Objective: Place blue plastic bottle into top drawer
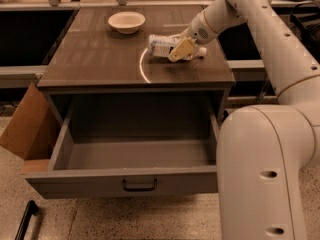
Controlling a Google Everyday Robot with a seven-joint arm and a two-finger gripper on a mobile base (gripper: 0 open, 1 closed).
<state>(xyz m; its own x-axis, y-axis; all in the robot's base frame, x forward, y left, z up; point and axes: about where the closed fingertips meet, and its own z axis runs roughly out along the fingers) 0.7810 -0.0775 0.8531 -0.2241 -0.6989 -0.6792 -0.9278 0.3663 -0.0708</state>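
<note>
Claw (pixel 179 50) at the blue plastic bottle (pixel 160 45) lying on the bench (pixel 95 61) — its grip cannot be told — top drawer (pixel 125 176) open below.

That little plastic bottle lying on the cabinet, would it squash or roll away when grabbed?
The blue plastic bottle looks thin and crinkled, so it would probably dent under a squeeze. It lies on its side, so a nudge might roll it. The tool is right at its middle.
</note>
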